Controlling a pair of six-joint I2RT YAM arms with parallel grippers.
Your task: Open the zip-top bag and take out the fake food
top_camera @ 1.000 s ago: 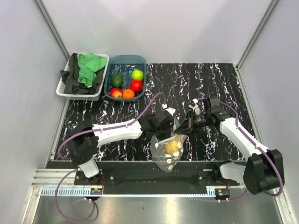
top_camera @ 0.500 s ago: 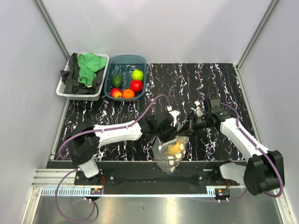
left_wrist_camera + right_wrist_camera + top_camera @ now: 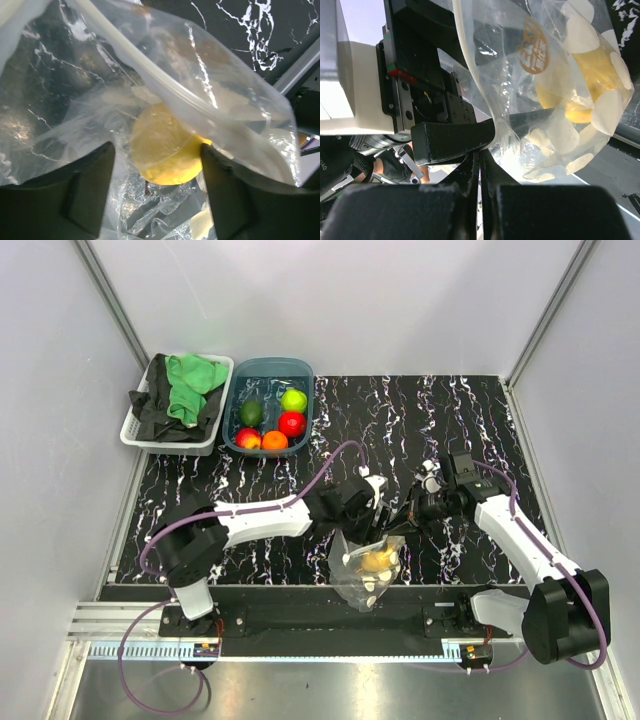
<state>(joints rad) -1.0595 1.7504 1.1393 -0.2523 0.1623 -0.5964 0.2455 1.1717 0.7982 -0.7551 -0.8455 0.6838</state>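
The zip-top bag, clear with white dots, hangs over the table's front edge with a yellow fake fruit inside. My right gripper is shut on the bag's upper edge; in the right wrist view its jaws pinch the plastic just below the zip strip. My left gripper is open at the bag's mouth. In the left wrist view its fingers stand on either side of the yellow fruit, with plastic lying partly over the fruit. The left gripper's black finger also shows in the right wrist view.
A teal tub at the back left holds lime green, red, orange, dark green and peach-red fruits. A white basket of green and black cloths stands left of it. Grey walls close both sides.
My left gripper has moved right and down into the bag's mouth. My right gripper has shifted a little right with the bag's edge. The bag hangs slightly lower.
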